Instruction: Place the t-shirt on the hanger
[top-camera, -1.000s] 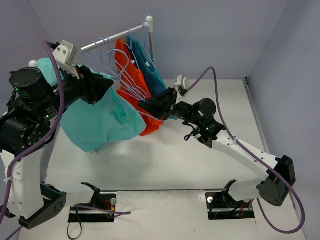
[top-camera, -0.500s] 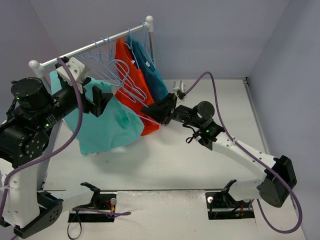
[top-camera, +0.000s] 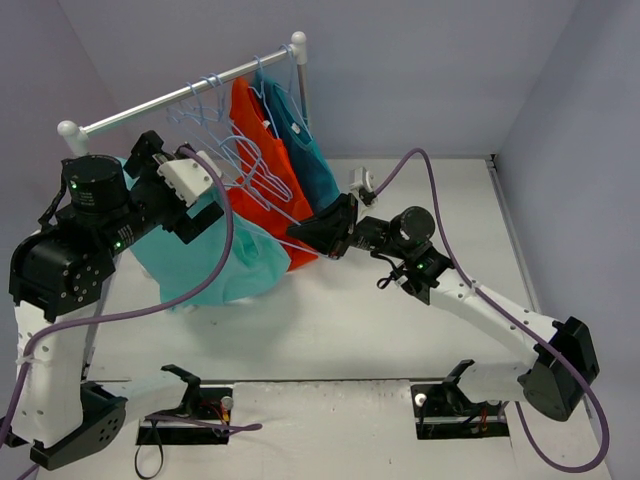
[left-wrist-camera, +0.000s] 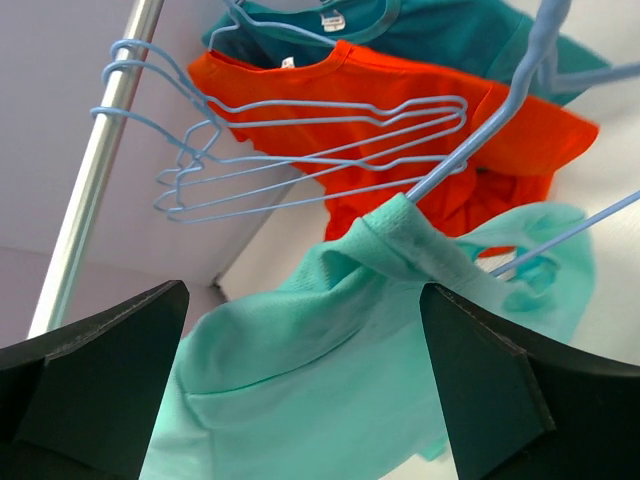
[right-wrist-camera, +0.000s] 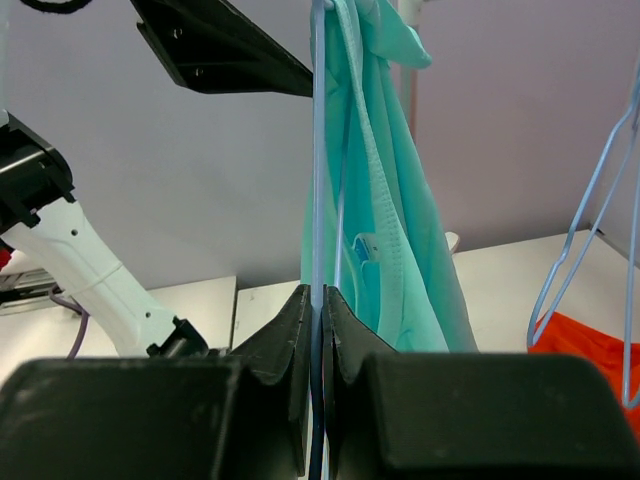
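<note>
Right wrist view: right gripper (right-wrist-camera: 318, 300) pinched tight on the hanger (right-wrist-camera: 318, 150) wire, with the t-shirt (right-wrist-camera: 385, 220) draped off it toward 1 o'clock. Left gripper (left-wrist-camera: 305, 300) gapes wide, holding nothing, the collar bunched on the wire just beyond. My read: hold that pinch steady, take the loose fabric at 7 o'clock and draw it further along the wire, clear of the spare hangers (left-wrist-camera: 300, 150) at 11 o'clock.

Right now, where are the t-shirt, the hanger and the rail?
t-shirt (left-wrist-camera: 320, 350), left wrist view, middle of the hanging body.
hanger (right-wrist-camera: 318, 170), right wrist view, upright wire, midway up.
rail (left-wrist-camera: 75, 230), left wrist view, bare stretch below the hooks.
</note>
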